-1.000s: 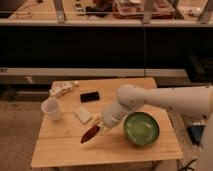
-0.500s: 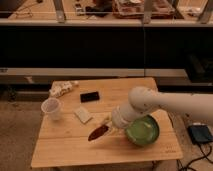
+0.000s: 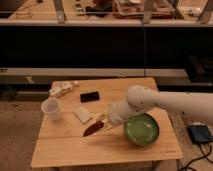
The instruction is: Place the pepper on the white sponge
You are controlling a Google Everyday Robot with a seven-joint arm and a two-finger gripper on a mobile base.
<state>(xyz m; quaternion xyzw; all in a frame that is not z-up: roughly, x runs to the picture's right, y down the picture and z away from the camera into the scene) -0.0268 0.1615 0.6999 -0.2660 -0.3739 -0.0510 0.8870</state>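
1. Gripper (image 3: 106,121): hung over mid-counter (image 3: 75,150), left of green bowl (image 3: 141,129); fingers closed on the pepper's upper end.
2. Pepper (image 3: 94,128): dark red, slanted down-left from the gripper, just beside the sponge.
3. Sponge (image 3: 83,114): white, lay flat on the counter.
4. Cup (image 3: 51,108): stood upright, left of the sponge.

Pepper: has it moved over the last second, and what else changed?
The pepper, at the tip of the claw, shifted only slightly with it and lies beside the white sponge, not on it. The arm's elbow swung toward the green bowl. Sponge, cup and bowl stayed put.
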